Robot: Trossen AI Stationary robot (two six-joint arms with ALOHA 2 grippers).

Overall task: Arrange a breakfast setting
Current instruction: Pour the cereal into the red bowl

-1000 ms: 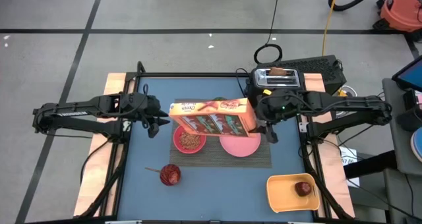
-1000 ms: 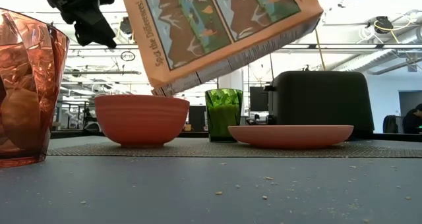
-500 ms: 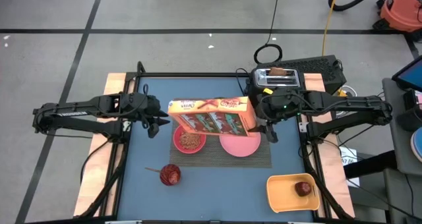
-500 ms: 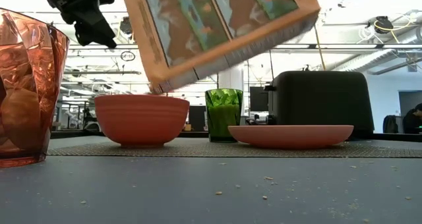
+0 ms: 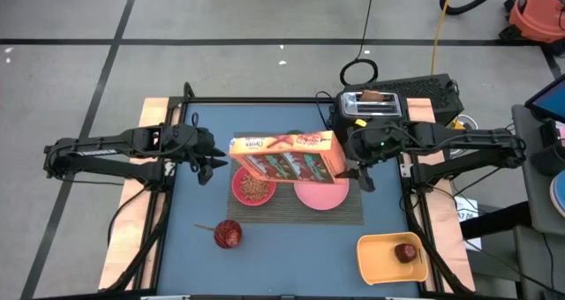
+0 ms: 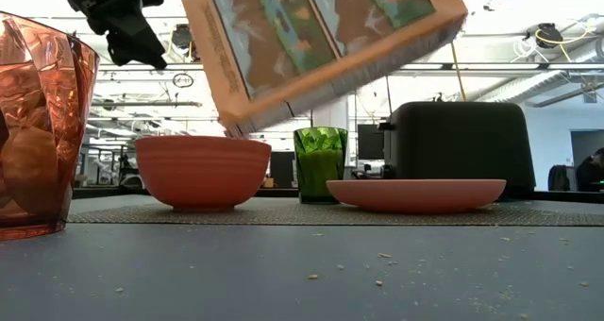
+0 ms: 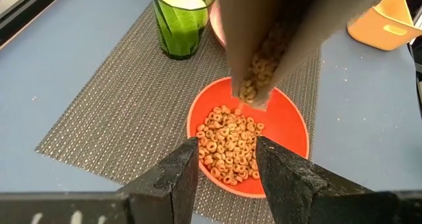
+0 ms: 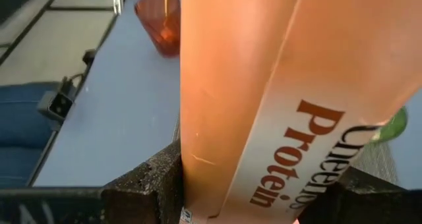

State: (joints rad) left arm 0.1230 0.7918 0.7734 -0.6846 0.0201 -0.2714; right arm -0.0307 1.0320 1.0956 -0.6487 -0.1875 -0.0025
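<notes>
Cheerios cereal box [image 5: 284, 154], shown tilted above the pink-red bowl [image 5: 252, 188], its open lower corner directly over the bowl's middle. The box is clamped at its far end between the fingers of the right gripper [image 5: 357, 171], as the right wrist view confirms. The bowl rests on the dark striped placemat [image 5: 344, 212] and is seen in the left wrist view to be partly filled with cereal rings, more rings lying in the box mouth just above it. Beside the bowl, on the same mat, the larger pink plate [image 5: 321, 194] is set; behind the bowl a green glass [image 6: 320, 164] stands. The left gripper [image 5: 207, 167] is held in the air near the bowl, its fingers partly open and empty. The step in hand is judged to be the pouring of cereal. The next move is judged to call for the box to be kept tilted over the bowl.
</notes>
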